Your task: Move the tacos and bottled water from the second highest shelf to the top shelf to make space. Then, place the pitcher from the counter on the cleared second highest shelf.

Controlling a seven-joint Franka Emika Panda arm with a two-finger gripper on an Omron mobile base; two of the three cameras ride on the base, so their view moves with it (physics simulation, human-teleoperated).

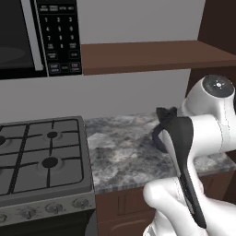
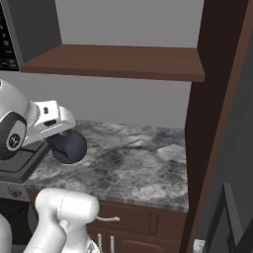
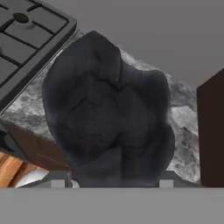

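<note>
I see one marbled tabletop (image 1: 120,152), one gas stove (image 1: 41,156) left of it, and one dark pitcher (image 3: 107,113) held up in the air by my claw. My claw (image 3: 111,181) sits close around it.

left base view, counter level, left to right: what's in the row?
Stove → bare stretch of the counter → pitcher held up in the air, partly hidden behind the robot's arm. Microwave hangs above the stove, shelf above the counter.
</note>
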